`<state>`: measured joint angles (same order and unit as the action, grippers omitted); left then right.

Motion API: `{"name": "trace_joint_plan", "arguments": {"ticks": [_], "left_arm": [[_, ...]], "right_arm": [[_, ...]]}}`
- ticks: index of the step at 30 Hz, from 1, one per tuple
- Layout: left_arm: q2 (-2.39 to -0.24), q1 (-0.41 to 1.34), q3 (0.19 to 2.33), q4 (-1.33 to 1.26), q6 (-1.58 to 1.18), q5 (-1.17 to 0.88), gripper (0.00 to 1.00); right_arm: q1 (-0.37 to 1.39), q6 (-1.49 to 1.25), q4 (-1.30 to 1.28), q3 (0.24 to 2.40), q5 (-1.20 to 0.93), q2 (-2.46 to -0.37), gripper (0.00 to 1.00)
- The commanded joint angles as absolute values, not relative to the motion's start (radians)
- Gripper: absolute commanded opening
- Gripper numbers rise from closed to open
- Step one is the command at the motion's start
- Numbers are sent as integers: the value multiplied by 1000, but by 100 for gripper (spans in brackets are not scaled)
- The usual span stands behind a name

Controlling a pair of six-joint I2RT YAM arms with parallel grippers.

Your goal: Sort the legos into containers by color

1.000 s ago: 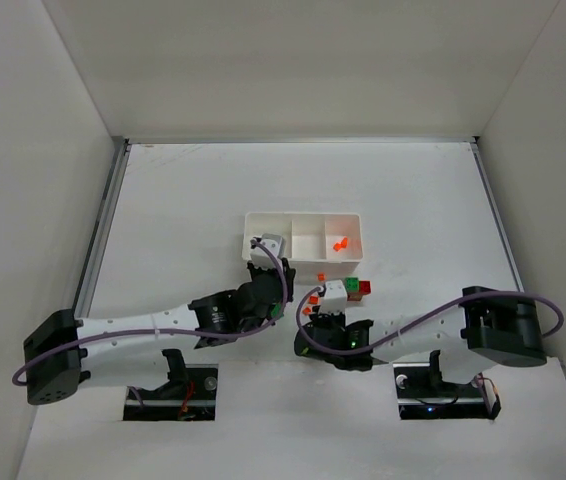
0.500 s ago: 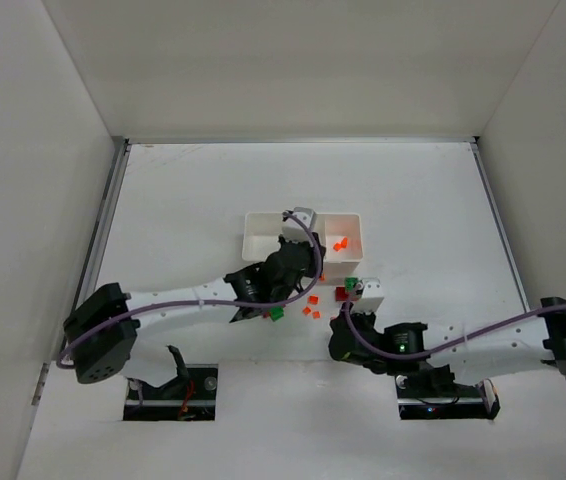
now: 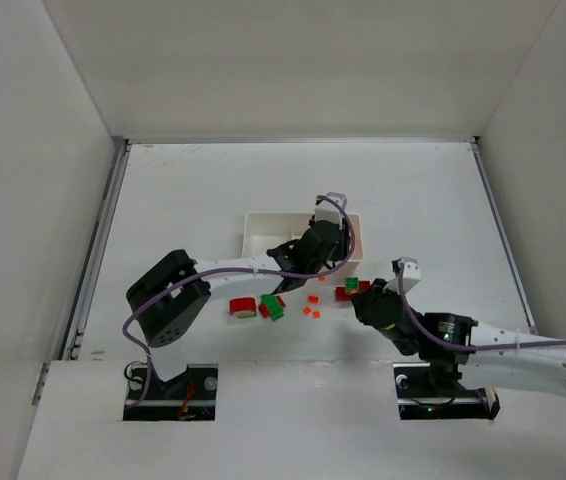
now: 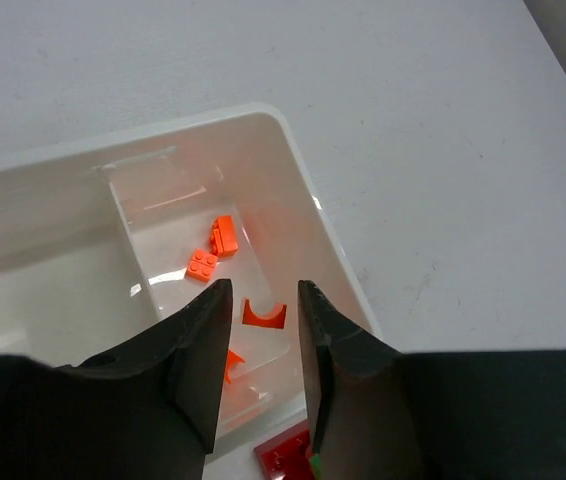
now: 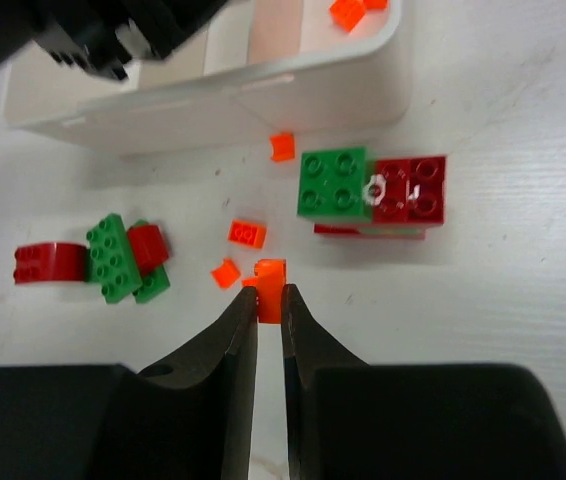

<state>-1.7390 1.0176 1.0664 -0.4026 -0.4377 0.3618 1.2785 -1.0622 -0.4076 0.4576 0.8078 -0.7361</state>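
Note:
The white tray (image 3: 266,233) has three compartments; its right one (image 4: 168,225) holds several orange pieces (image 4: 225,237). My left gripper (image 3: 325,238) hangs open and empty over that compartment (image 4: 263,290). My right gripper (image 3: 368,300) is shut on a small orange piece (image 5: 270,290), held well above the table (image 5: 269,300). Below the tray lie a joined green brick (image 5: 334,183) and red brick (image 5: 409,187). Loose orange pieces (image 5: 246,234) lie there too. To the left lie a red arch (image 5: 35,263) and a green brick (image 5: 113,258).
The tray's near wall (image 5: 263,95) stands just beyond the loose bricks. The left arm (image 3: 233,282) stretches across the table from lower left to the tray. White walls enclose the table on three sides.
My left gripper has swung right from the tray's left compartment to its right one. My right arm has swung right. The red arch and green brick now show at the left.

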Motion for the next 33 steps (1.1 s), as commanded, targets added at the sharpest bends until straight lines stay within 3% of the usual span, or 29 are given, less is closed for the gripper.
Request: {"name": "trace_joint_plan", "arguments": {"ticks": [1,6,19,25,29,33], "left_arm": [[-1744,1002,1129,-448,-425,337,35],[-1697,987,1103,-448,-426,341,50],[-1176,995,632,-442,-505,437,46],[-866,1038,433,-296,-552,541,45],[-646,1064,351,-123,-583,620,45],[-467,1076,319,58,-607,670,46]], "right_arm": [[1184,-925,-331,460,738,-695,15],[1029,-795,-249,497,626,-718,15],[771,-575,-66,722,477,-1092,16],[716,-543,-41,814,437,-1239,17],[706,-532,-41,848,445,-1296,21],[706,-531,-40,845,477,-1298,36]]}}
